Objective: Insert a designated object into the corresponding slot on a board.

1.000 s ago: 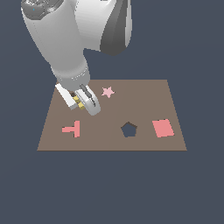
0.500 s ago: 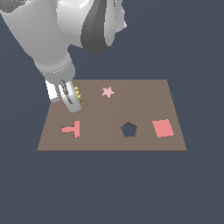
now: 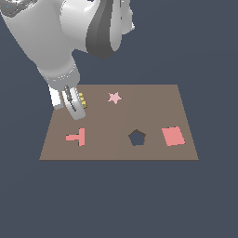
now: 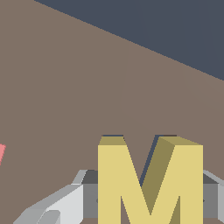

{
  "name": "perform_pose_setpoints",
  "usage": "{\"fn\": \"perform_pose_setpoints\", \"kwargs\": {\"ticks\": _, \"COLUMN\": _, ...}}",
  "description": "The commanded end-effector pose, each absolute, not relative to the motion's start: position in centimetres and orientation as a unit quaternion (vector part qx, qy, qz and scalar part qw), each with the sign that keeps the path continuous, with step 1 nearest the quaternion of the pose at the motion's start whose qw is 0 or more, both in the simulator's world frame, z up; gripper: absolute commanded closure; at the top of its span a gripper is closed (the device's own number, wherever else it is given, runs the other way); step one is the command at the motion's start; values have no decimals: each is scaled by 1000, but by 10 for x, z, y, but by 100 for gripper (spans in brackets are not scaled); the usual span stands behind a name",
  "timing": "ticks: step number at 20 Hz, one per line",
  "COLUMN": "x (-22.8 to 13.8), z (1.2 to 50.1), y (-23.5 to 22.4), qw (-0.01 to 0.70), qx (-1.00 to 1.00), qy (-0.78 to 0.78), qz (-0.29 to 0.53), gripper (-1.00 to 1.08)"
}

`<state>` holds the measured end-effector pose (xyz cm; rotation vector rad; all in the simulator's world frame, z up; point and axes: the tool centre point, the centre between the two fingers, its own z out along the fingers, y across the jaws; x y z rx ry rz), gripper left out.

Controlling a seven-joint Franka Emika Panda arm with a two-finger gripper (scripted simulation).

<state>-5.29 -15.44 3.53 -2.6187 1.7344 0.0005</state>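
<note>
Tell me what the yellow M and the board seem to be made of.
The M looks like matte plastic or painted wood: one flat yellow, sharp edges, no shine. The board looks like matte wood or fibreboard: even brown, no visible grain. As renders, neither is certain.

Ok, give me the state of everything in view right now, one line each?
Gripper: jaws shut on the yellow M block.
Yellow M block: held, lifted above the board.
Board: flat.
Pentagon hole: unfilled.
M slot: partly visible behind the M block.
Pink star, pink T, pink square: lying flat on the board.
</note>
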Motion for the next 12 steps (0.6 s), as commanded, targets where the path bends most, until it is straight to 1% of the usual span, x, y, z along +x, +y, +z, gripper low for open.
{"fn": "perform_pose_setpoints", "kwargs": {"ticks": 1, "x": -53, "z": 31, "y": -154, "qw": 0, "qx": -834, "qy": 552, "qz": 0, "gripper": 108}}
{"fn": "perform_pose_setpoints", "kwargs": {"ticks": 2, "x": -53, "z": 31, "y": -154, "qw": 1, "qx": -834, "qy": 552, "qz": 0, "gripper": 108}}
{"fn": "perform_pose_setpoints", "kwargs": {"ticks": 3, "x": -53, "z": 31, "y": -154, "qw": 1, "qx": -834, "qy": 552, "qz": 0, "gripper": -92}}
{"fn": "perform_pose_setpoints", "kwargs": {"ticks": 12, "x": -53, "z": 31, "y": -154, "qw": 1, "qx": -834, "qy": 552, "qz": 0, "gripper": -92}}
